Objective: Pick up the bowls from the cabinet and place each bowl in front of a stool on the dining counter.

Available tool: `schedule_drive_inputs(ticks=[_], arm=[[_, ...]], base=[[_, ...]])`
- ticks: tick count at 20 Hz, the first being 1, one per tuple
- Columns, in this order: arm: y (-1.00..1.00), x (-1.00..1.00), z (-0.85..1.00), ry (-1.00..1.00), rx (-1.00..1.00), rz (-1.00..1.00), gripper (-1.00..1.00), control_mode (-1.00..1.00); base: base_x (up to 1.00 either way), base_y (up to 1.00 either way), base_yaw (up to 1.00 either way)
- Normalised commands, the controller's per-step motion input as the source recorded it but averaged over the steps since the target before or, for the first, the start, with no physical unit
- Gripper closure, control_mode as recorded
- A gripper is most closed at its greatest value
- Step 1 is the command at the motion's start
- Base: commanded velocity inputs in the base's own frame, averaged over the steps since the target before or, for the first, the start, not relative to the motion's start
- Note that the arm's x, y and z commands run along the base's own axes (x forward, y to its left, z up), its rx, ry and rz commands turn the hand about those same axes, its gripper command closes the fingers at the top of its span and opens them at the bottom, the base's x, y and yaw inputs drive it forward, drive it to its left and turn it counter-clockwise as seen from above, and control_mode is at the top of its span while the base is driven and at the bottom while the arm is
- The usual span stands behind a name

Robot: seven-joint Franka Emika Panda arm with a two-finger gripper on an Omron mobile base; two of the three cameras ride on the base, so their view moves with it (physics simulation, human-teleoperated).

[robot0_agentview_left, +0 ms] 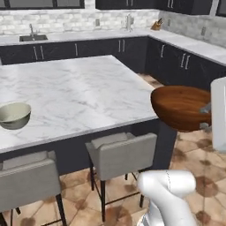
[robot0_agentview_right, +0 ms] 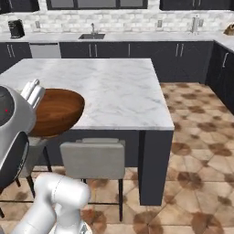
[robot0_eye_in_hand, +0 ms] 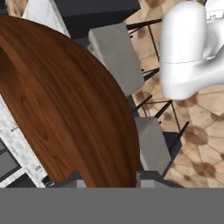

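The hand (robot0_agentview_left: 205, 117) grips the rim of the glossy reddish-brown wooden bowl (robot0_agentview_left: 180, 107), holding it tilted in the air just off the near corner of the large white grey-veined marble desk (robot0_agentview_left: 75, 95), above the tiled floor and beside the right-hand grey upholstered stool (robot0_agentview_left: 121, 155). The pale greenish-grey glazed bowl (robot0_agentview_left: 14, 115) sits upright on that desk near its front edge, in front of the left-hand grey stool (robot0_agentview_left: 27, 181). From the wrist camera the brown bowl's curved outer wall (robot0_eye_in_hand: 65, 105) lies close against the fingertips (robot0_eye_in_hand: 151, 178), with both stools and the tiled floor below it.
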Motion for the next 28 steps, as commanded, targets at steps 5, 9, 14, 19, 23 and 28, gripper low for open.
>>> schedule_drive_inputs(ticks=[5,9,14,19,23,28], arm=[[0.0,0.0,0.0,0.0,0.0,0.0,1.0,1.0],[0.0,0.0,0.0,0.0,0.0,0.0,1.0,1.0],[-0.25,0.79,-0.29,0.0,0.05,0.2,1.0,-1.0],[-0.27,1.0,-0.65,0.0,0.06,0.3,1.0,-1.0],[-0.02,1.0,-0.88,0.0,0.04,0.22,1.0,-1.0],[0.0,1.0,-0.79,0.0,0.0,0.09,1.0,-1.0]], base=[[1.0,-0.32,0.34],[0.87,-0.28,0.23],[0.18,-0.04,0.04],[0.0,0.0,0.0],[0.0,0.0,0.0],[0.0,0.0,0.0]])
